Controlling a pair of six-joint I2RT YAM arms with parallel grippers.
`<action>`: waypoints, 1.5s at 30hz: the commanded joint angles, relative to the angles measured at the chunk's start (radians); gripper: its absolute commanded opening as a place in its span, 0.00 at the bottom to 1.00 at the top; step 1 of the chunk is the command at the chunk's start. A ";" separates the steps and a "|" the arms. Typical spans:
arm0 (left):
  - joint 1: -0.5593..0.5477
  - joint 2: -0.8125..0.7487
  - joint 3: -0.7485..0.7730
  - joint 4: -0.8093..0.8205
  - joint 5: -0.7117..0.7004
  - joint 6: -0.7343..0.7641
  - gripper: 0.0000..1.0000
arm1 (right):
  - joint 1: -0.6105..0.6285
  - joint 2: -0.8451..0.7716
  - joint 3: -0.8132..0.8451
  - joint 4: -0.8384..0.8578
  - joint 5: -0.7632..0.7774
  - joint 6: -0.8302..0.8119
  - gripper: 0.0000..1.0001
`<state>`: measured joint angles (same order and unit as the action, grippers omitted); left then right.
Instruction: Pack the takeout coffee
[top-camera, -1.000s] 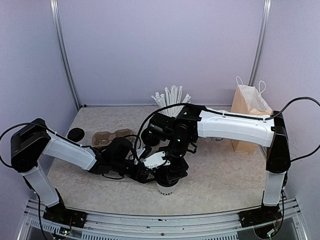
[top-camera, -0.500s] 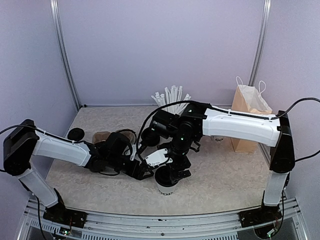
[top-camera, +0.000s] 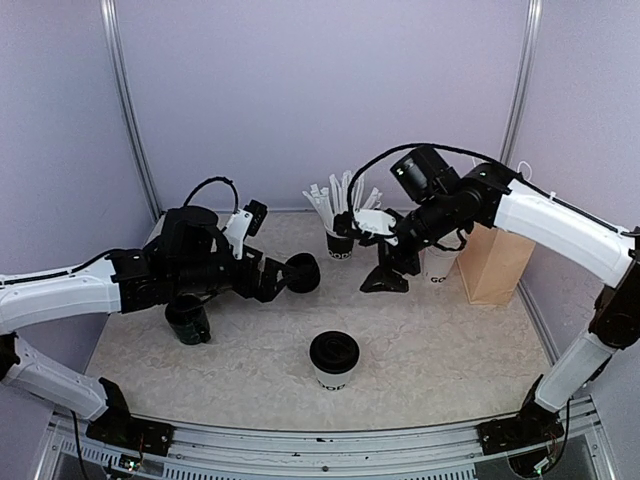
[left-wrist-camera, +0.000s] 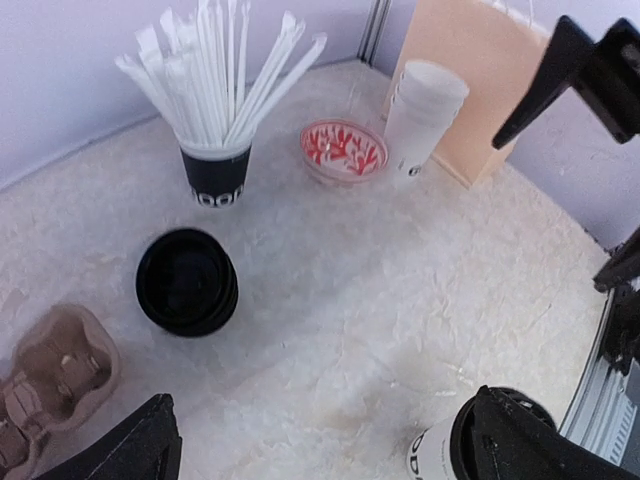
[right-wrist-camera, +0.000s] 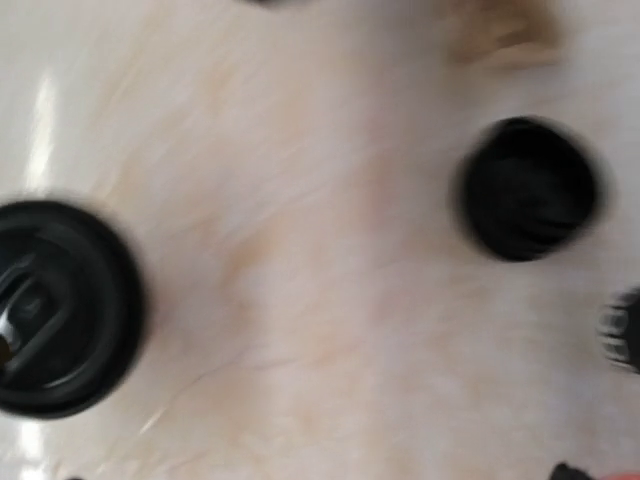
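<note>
The takeout coffee (top-camera: 334, 360), a white paper cup with black lettering and a flat black lid, stands upright alone at the front middle of the table. It shows at the bottom right of the left wrist view (left-wrist-camera: 450, 450) and, blurred, at the left of the right wrist view (right-wrist-camera: 55, 310). My left gripper (top-camera: 275, 280) is raised to the cup's back left, open wide and empty (left-wrist-camera: 340, 455). My right gripper (top-camera: 385, 268) hangs raised behind the cup, near the straw cup, with its fingers spread and empty.
A black cup of white straws (top-camera: 340, 240) stands at the back. A brown paper bag (top-camera: 490, 250) and a stack of white cups (top-camera: 437, 265) are at the back right. A red-patterned bowl (left-wrist-camera: 344, 150), a dark mug (left-wrist-camera: 187, 282) and a carton tray (left-wrist-camera: 50, 375) lie nearby.
Both grippers were down at the coffee cup. They have let go and lifted away, the left arm to the back left, the right arm to the back. The cup stands free.
</note>
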<state>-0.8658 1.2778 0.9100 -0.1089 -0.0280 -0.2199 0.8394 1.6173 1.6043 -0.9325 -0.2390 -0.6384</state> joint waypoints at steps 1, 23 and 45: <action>-0.002 -0.061 0.041 0.073 0.003 0.037 0.99 | -0.117 -0.062 -0.077 0.180 -0.222 0.171 0.99; -0.180 0.129 -0.046 0.024 0.276 -0.177 0.78 | -0.211 0.187 -0.358 0.053 -0.793 0.225 0.75; -0.185 0.238 -0.082 0.054 0.285 -0.147 0.73 | -0.172 0.362 -0.223 -0.043 -0.902 0.190 0.55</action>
<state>-1.0534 1.4929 0.8471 -0.0372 0.2611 -0.3897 0.6609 1.9457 1.3434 -0.9474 -1.0973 -0.4374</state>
